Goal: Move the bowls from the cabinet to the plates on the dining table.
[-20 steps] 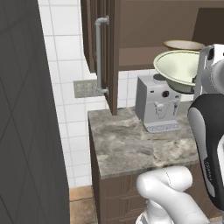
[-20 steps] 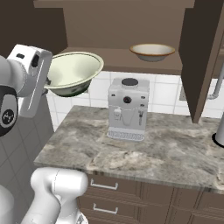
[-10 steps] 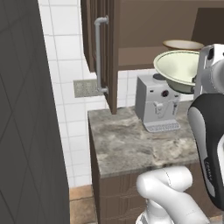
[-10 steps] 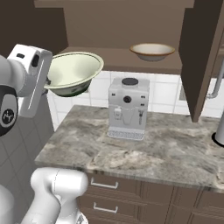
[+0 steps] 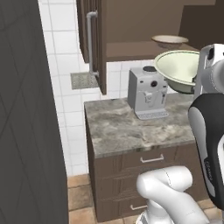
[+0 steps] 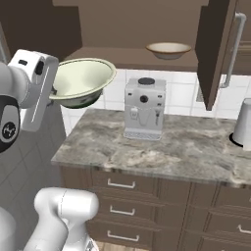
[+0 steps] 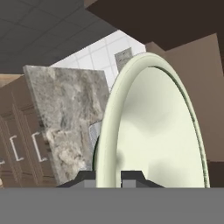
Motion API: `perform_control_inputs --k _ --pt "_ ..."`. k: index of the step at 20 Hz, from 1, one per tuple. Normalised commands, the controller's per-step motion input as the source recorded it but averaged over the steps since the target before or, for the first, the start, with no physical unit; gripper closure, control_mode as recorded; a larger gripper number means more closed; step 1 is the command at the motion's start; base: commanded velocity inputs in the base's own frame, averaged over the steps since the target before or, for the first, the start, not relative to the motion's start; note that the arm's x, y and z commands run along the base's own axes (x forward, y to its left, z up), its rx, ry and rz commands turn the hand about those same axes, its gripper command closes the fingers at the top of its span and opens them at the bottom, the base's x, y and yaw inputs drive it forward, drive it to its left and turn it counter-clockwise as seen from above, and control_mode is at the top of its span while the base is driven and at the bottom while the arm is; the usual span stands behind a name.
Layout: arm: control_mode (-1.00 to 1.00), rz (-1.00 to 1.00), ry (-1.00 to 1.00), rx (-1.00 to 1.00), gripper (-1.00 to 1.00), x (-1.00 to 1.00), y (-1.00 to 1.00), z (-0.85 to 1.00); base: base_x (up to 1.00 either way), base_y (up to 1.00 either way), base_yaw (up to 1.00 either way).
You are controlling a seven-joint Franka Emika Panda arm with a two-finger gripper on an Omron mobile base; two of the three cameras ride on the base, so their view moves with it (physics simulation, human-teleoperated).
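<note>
My gripper [image 7: 108, 178] is shut on the rim of the deep cream-white bowl [image 7: 153, 131], whose inside is greenish. The bowl [image 5: 177, 70] hangs tilted in the air in front of the open cabinet [image 5: 131, 50], above the counter's edge, and the right base view shows the same bowl [image 6: 83, 81] left of the coffee machine. The shallower tan bowl [image 5: 169, 40] still rests on the cabinet shelf [image 6: 127, 56], and appears as a tan bowl [image 6: 168, 49] near the open door [image 6: 215, 49]. The plates and the dining table are out of view.
A grey coffee machine [image 5: 148, 92] [image 6: 143, 108] stands on the mottled stone counter [image 5: 122, 127] [image 6: 171, 152] under the cabinet. The open left cabinet door [image 5: 89, 43] sticks out. A tall dark panel [image 5: 26, 109] fills the left side. A grey vessel [image 6: 243, 122] sits at the counter's right end.
The whole scene has shrunk and shifted, so the base has backed away from the counter. The bowl stays in the gripper at the same place relative to the arm.
</note>
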Motion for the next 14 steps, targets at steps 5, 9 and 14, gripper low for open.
perform_control_inputs --k 5,9,14 --pt "1.00 0.00 0.00 0.00 1.00 0.00 0.00 0.00 -0.47 -0.19 -0.07" --pt "1.00 0.00 0.00 0.00 1.00 0.00 0.00 0.00 -0.33 -0.25 -0.17" --pt "1.00 0.00 0.00 0.00 1.00 0.00 0.00 0.00 -0.15 -0.25 -0.29"
